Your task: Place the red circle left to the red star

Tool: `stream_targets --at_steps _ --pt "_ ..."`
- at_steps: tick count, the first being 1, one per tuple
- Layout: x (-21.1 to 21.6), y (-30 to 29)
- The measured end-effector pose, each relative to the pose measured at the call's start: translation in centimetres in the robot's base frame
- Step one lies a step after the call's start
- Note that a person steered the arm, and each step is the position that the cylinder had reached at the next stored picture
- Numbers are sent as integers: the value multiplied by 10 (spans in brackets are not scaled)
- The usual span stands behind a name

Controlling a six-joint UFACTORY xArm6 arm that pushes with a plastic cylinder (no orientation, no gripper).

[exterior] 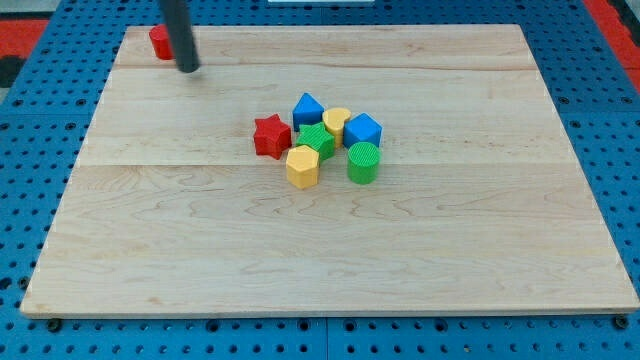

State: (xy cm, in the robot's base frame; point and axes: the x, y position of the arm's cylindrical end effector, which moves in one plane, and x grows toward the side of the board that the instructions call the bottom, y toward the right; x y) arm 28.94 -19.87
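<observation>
The red circle [158, 41] sits near the board's top left corner, partly hidden behind my rod. My tip [188, 68] is moving fast just over the board, just right of and below the red circle, close to it. The red star [271, 136] lies near the board's middle, at the left edge of a cluster of blocks, well to the right of and below the red circle.
Beside the red star cluster a blue block [308, 108], a yellow heart-like block [336, 122], a blue cube [363, 130], a green block [317, 141], a green cylinder [363, 163] and a yellow hexagon [302, 166]. The wooden board [330, 260] lies on a blue pegboard.
</observation>
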Motion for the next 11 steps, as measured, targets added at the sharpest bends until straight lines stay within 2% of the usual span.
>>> stream_targets --at_steps 1,2,3,4,5,6,7,8,9,11 --pt "-38 -86" --pt "-93 -68" --pt "-36 -11" --pt "72 18" --pt "25 -13" --pt "-15 -19" --pt "16 44" --pt "64 37" --pt "46 40" --pt "166 69"
